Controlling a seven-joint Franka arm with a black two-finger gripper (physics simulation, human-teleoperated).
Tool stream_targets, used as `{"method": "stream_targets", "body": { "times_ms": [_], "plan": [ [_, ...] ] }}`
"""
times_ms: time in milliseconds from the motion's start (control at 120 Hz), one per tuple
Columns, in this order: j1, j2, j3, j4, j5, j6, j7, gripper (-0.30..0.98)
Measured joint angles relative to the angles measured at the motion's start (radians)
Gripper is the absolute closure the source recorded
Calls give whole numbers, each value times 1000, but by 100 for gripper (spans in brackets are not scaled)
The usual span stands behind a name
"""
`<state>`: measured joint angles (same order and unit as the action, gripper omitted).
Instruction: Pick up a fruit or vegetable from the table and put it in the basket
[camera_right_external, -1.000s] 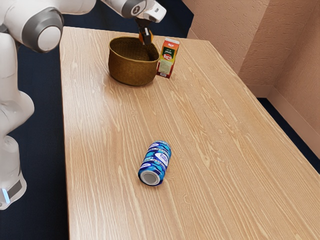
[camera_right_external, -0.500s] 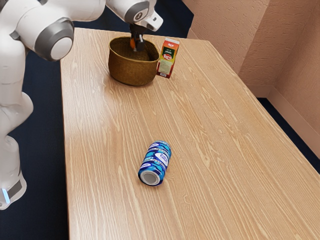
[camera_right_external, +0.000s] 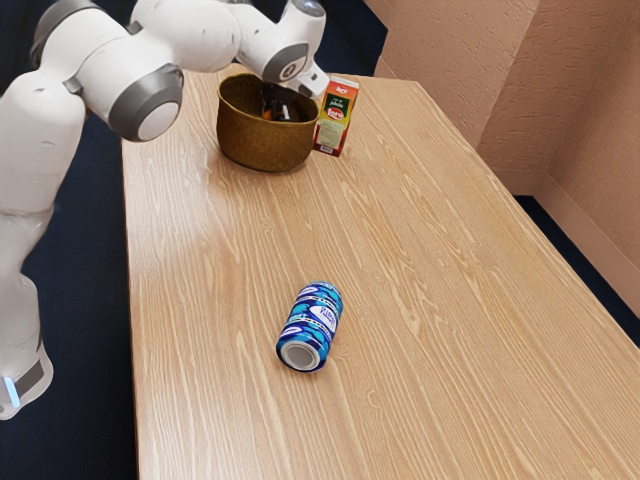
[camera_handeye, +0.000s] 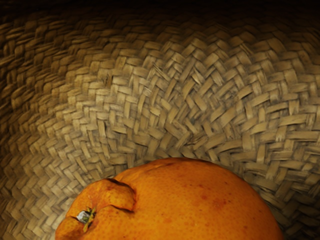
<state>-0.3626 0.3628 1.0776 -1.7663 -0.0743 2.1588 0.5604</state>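
Note:
My gripper (camera_right_external: 278, 114) is down inside the brown woven basket (camera_right_external: 262, 144), below its rim, shut on the orange. Only a small part of the fruit shows between the dark fingers in the exterior view; the basket wall and the hand hide the rest. In the wrist view the orange (camera_handeye: 185, 205), with its stem end to one side, looms large at the lower edge, against the basket's woven inside (camera_handeye: 170, 105). Whether it touches the basket's bottom I cannot tell.
A red and yellow carton (camera_right_external: 335, 117) stands upright close beside the basket, on the exterior view's right. A blue patterned can (camera_right_external: 311, 327) lies on its side on the wooden table (camera_right_external: 220, 300), well away from the basket.
My hand has come down from above the basket into it, carrying the orange along. Basket, carton and can have stayed where they were.

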Motion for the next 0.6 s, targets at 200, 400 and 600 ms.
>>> {"method": "stream_targets", "body": {
  "times_ms": [200, 400, 600],
  "plan": [
    [50, 28, -22, 1, -34, 17, 16, 28],
    [62, 67, 5, 44, -128, 14, 43, 8],
    [-90, -21, 162, 465, -184, -447, 62, 3]
  ]
}}
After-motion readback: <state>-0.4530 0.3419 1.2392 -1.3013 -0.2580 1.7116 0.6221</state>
